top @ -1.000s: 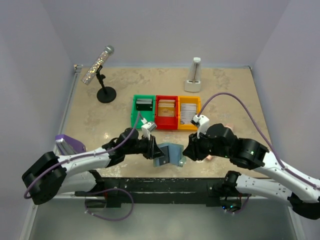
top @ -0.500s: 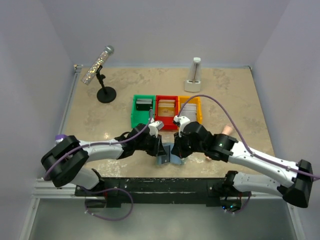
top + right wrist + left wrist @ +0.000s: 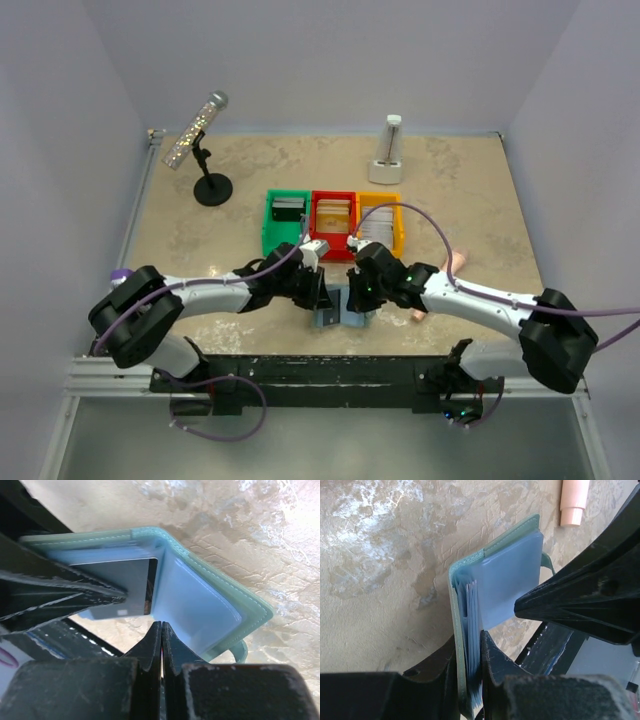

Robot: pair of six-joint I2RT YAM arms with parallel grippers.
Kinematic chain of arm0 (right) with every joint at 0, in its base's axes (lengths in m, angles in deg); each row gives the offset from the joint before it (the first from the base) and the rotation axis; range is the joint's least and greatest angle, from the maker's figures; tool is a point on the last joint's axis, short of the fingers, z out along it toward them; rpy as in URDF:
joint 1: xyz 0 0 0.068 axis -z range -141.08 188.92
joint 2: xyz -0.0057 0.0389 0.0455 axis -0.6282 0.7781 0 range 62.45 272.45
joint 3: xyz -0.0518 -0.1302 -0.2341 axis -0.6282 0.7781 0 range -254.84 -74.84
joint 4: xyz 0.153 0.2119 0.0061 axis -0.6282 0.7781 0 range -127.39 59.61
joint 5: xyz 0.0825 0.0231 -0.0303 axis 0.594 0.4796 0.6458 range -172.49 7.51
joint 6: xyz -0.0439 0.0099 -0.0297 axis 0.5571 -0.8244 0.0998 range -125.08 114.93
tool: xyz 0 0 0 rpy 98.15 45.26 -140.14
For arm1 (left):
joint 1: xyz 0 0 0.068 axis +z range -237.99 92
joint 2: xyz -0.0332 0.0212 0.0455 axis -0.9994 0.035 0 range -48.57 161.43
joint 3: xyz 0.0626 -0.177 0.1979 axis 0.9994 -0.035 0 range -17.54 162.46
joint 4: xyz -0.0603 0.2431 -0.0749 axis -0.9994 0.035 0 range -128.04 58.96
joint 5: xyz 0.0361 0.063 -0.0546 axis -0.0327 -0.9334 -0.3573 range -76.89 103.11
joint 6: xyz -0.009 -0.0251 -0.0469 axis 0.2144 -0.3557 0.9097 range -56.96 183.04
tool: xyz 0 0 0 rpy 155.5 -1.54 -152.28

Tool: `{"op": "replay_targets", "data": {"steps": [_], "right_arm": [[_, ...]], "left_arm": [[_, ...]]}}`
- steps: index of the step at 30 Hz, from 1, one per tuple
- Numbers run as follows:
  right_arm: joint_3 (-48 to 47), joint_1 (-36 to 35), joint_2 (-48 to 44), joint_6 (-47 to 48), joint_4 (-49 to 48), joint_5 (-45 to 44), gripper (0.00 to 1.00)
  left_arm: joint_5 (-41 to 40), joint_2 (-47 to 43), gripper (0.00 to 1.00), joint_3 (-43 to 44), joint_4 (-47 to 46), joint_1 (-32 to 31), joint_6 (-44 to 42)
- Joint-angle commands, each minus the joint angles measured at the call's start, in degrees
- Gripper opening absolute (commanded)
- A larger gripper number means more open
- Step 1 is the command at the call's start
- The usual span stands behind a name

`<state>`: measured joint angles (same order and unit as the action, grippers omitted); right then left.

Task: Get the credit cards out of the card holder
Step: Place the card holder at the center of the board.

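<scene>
You are pinching one panel of the card holder (image 3: 330,318) narrowly in your left end effector (image 3: 318,292), holding it on edge near the surface's (image 3: 450,180) front, its long axis pointing toward your right end effector (image 3: 352,295), which is sitting fully closed at its pockets, having moved in leftward since a second ago.

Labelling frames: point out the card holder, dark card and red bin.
card holder (image 3: 200,605), right wrist view, inner clear pocket.
dark card (image 3: 135,577), right wrist view, its face.
red bin (image 3: 334,195), top external view, far rim.
</scene>
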<state>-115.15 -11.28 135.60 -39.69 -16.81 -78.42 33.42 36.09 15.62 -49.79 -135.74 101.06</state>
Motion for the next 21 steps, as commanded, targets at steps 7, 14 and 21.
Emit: {"op": "replay_targets", "data": {"steps": [7, 14, 21], "right_arm": [[2.52, 0.36, 4.37, -1.78, -5.11, 0.93, 0.0], [2.78, 0.45, 5.25, -1.78, -5.28, 0.84, 0.0], [3.14, 0.45, 4.2, -1.69, -4.94, 0.76, 0.0]], "left_arm": [[-4.75, 0.15, 0.29, 2.69, 7.35, 0.46, -3.48], [-7.13, -2.48, 0.6, 2.69, 11.22, 0.46, -4.71], [-12.22, -9.5, 0.67, 3.83, 20.43, 0.46, -6.99]]}}
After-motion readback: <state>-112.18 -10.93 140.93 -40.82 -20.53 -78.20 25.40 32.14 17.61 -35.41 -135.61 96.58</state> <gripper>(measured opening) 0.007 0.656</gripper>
